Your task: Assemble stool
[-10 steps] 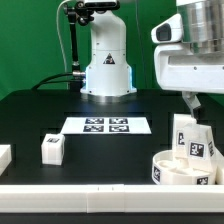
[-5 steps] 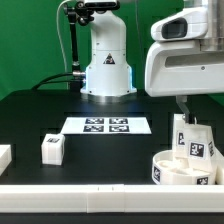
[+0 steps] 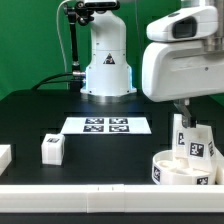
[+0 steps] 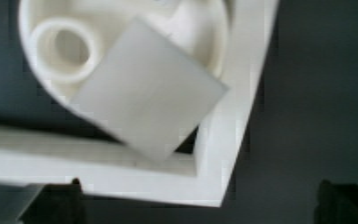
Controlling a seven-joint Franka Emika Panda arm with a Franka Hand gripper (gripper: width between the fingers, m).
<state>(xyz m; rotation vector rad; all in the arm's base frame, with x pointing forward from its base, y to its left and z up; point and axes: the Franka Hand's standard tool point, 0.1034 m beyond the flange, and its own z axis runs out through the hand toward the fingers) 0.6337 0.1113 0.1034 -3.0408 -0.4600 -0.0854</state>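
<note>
The white round seat disc (image 3: 182, 168) lies at the exterior view's right front, by the table edge. A tagged leg block (image 3: 196, 138) stands upright in it. My gripper (image 3: 186, 108) hangs just above and a little behind that leg, holding nothing. In the wrist view the leg (image 4: 149, 88) shows as a tilted grey slab over the seat (image 4: 60, 45), which has a round socket. My gripper (image 4: 202, 205) is open, its dark fingers far apart on either side and touching nothing. A second leg block (image 3: 51, 148) stands at the left front.
The marker board (image 3: 107, 125) lies mid-table in front of the robot base (image 3: 107, 70). Another white part (image 3: 4, 156) shows at the far left edge. White bars (image 3: 80, 195) run along the front table edge; their corner (image 4: 220, 150) frames the seat in the wrist view.
The arm's hand has shifted toward the exterior view's left and looms larger. The gripper sits slightly further left over the standing leg. The parts have not moved.
</note>
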